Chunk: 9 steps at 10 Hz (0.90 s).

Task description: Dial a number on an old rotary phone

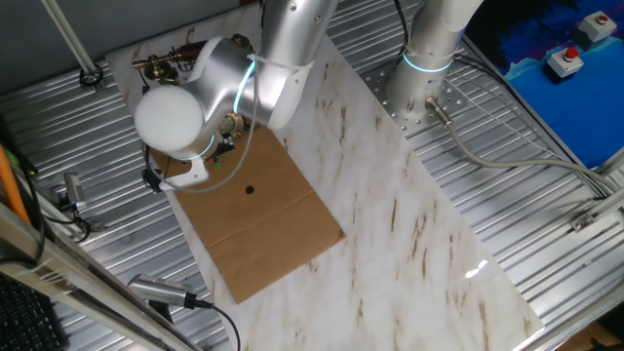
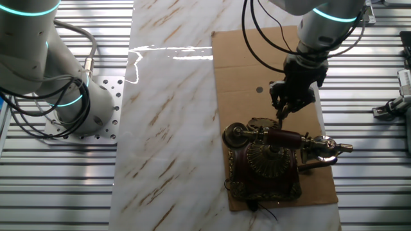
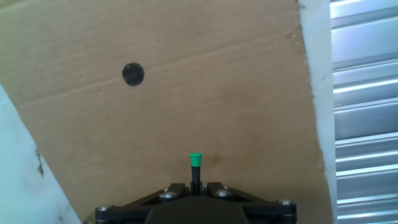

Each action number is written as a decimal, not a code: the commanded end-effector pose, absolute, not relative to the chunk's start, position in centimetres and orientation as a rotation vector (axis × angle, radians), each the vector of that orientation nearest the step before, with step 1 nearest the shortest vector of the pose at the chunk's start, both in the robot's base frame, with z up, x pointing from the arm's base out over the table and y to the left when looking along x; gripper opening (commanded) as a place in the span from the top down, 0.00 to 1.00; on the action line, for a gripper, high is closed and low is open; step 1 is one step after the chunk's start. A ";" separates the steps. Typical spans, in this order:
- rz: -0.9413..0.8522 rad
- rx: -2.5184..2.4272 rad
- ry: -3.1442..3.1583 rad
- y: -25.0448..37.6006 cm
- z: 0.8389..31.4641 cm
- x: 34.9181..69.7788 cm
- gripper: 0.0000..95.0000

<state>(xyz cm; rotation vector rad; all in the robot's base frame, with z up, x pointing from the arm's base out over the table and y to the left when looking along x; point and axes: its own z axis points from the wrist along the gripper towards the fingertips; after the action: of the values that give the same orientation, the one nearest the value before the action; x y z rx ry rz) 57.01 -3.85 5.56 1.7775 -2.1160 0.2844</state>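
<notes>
In the hand view the gripper [image 3: 195, 186] fills the bottom edge, its two black fingers drawn in tight on a thin black stick [image 3: 195, 176] whose green tip [image 3: 195, 159] stands clear ahead of them; beneath and beyond the tip lies only the brown cardboard sheet [image 3: 205, 93], with a round black dot [image 3: 133, 74] further out to the left; the white marble tabletop [image 3: 25, 180] shows at the lower left, and ribbed metal decking [image 3: 367, 112] runs down the right side.

From the other fixed view the old rotary phone [image 2: 268, 162] sits nearest the camera, on the near end of the cardboard sheet [image 2: 237, 83]; its dark red-brown body carries gold trim, the round gold dial [image 2: 268, 156] faces up, and the brass-ended handset [image 2: 282, 138] lies across its cradle; just behind the phone the gripper [image 2: 282, 114] hangs pointing down, its stick reaching close to the phone's far edge by the handset, though contact cannot be made out; further back the marble top [image 2: 167, 96] stretches away, with the arm's base [image 2: 83, 109] bolted at the left.

In the remaining fixed view the arm's white wrist housing [image 1: 190, 107] hides most of the phone [image 1: 166, 63], of which part of the handset peeks out at the far corner.
</notes>
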 end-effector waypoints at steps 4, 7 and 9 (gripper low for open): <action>0.282 1.806 -2.123 -4.2 5.3 57.1 1.00; 0.278 1.814 -2.126 -4.5 5.0 57.1 1.00; 0.286 1.820 -2.118 -4.5 5.0 57.0 1.00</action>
<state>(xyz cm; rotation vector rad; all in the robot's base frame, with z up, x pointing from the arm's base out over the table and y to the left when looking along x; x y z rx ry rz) 56.96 -4.57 4.93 1.8222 -2.1160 0.2891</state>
